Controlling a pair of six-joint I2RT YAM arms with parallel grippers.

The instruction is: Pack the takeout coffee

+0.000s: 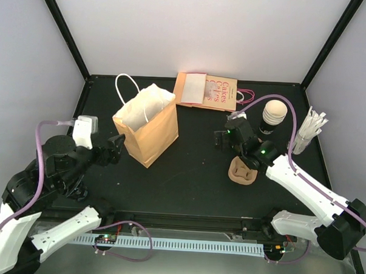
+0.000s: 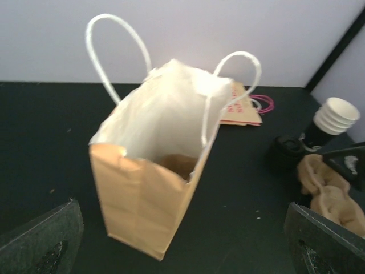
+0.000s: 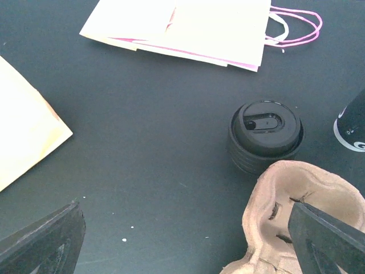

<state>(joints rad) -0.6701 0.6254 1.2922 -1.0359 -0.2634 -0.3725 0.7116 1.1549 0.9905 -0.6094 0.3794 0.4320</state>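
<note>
Black takeout coffee cups [image 1: 274, 117] with cream insides stand stacked at the back right; their cream rims [image 2: 337, 114] also show in the left wrist view. A stack of round black lids [image 3: 265, 136] sits on the table beside the brown pulp carrier [image 3: 302, 217]. The tan paper bag [image 1: 147, 126] stands open with white handles, its white inside [image 2: 165, 120] facing my left gripper [image 1: 117, 147]. That gripper [image 2: 182, 245] is open and empty well short of the bag. My right gripper [image 1: 224, 139] hangs open and empty [image 3: 185, 240] above bare table, near the lids and the carrier [image 1: 242, 171].
Flat folded paper bags [image 1: 206, 89] with pink handles lie at the back. White wrapped straws [image 1: 309, 129] stand at the far right. Black frame posts and white walls close in the black table [image 1: 187, 186].
</note>
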